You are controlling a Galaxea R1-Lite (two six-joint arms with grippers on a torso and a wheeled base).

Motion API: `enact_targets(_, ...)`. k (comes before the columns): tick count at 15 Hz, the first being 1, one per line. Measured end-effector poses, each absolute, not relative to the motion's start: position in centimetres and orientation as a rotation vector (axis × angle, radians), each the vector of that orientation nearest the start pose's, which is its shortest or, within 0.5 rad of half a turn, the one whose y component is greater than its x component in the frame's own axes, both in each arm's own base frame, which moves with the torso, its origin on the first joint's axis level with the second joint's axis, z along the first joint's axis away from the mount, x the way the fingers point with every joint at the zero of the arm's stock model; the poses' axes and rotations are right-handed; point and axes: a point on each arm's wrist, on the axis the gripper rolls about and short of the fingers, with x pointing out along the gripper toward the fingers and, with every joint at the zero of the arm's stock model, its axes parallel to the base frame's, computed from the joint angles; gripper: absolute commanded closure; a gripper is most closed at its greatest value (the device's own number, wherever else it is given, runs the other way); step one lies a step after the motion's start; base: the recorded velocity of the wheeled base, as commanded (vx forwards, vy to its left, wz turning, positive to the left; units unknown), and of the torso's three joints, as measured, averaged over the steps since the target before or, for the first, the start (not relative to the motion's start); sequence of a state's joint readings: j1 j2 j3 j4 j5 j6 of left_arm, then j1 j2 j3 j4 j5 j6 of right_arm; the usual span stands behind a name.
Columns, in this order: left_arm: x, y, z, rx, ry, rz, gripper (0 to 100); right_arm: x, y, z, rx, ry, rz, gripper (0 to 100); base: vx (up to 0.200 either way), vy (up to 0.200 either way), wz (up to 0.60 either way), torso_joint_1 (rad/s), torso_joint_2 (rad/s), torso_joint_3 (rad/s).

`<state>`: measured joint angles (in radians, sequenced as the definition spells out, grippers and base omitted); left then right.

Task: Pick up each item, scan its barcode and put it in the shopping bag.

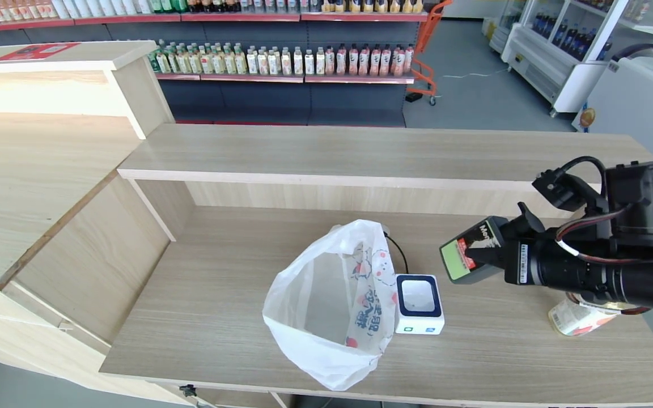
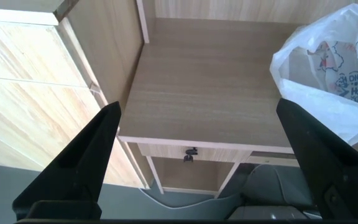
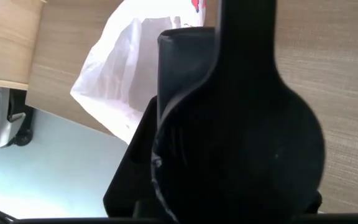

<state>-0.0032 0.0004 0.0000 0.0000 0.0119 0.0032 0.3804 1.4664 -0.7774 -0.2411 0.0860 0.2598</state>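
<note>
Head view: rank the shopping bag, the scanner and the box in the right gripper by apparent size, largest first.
1. shopping bag: clearly largest.
2. box and scanner: about alike. The box is held up nearer the camera, so I won't rank them.

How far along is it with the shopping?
Nothing looks bagged: the bag seems empty. In hand: the right gripper holds a box near the scanner, not yet over it. Left: scan and bag it, then the bottle lying on the counter.

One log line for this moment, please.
right gripper: shut on box, above counter right of scanner | left gripper: open | shopping bag: open
</note>
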Motion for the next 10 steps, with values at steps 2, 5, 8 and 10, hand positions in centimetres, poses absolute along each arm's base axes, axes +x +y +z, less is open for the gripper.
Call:
enact_targets(2,-2.3,0.0,7.5,0.002,0.001,0.008,0,22.3,9.1,20.5,0.200,0.499,0.426,100,0.000,0.200,0.00,0.022,0.02,-0.005)
enact_targets(5,-2.3,0.0,7.5,0.000,0.000,0.009,0,22.4,9.4,20.5,0.214,0.511,0.475,100,0.000,0.000,0.00,0.000,0.00,0.000)
enact_targets(8,-2.3,0.0,7.5,0.000,0.000,0.009,0,23.4,10.1,19.2,0.199,0.560,0.478,100,0.000,0.000,0.00,0.000,0.00,0.000)
enact_targets(10,-2.3,0.0,7.5,0.000,0.000,0.009,0,24.4,10.9,17.7,0.167,0.609,0.485,100,0.000,0.000,0.00,0.000,0.00,0.000)
